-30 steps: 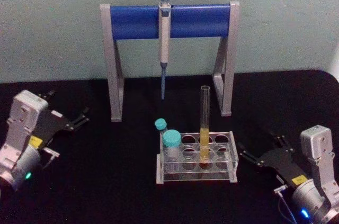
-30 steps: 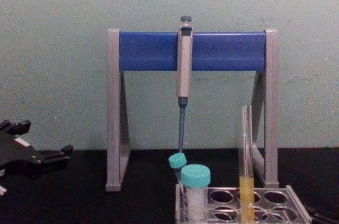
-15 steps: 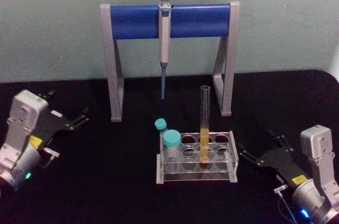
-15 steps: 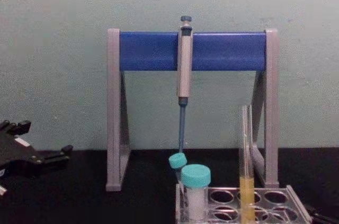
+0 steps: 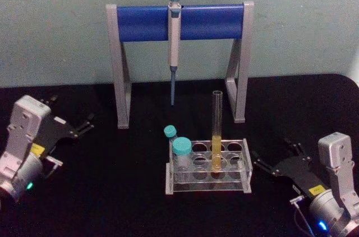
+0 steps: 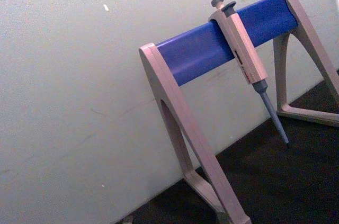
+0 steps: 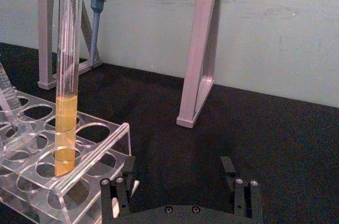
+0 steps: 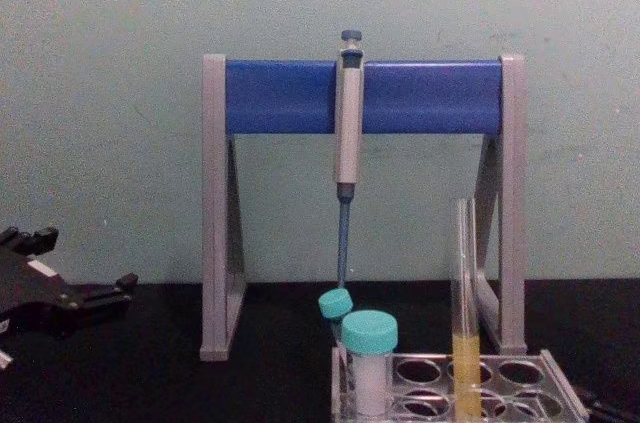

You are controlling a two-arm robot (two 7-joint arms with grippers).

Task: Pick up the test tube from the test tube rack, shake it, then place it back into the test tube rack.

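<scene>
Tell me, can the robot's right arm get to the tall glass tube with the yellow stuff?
Probably yes. The right gripper, open, sits just right of the test tube rack, and the test tube rises well above it with nothing between.

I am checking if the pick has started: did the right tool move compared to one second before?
No. In the head view the right tool, open, sits at the same spot right of the test tube rack, apart from the test tube.

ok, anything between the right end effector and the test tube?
Only the test tube rack's clear end wall and bare black table. Head view: the right end effector sits right of the rack, open; the test tube stands inside it.
</scene>
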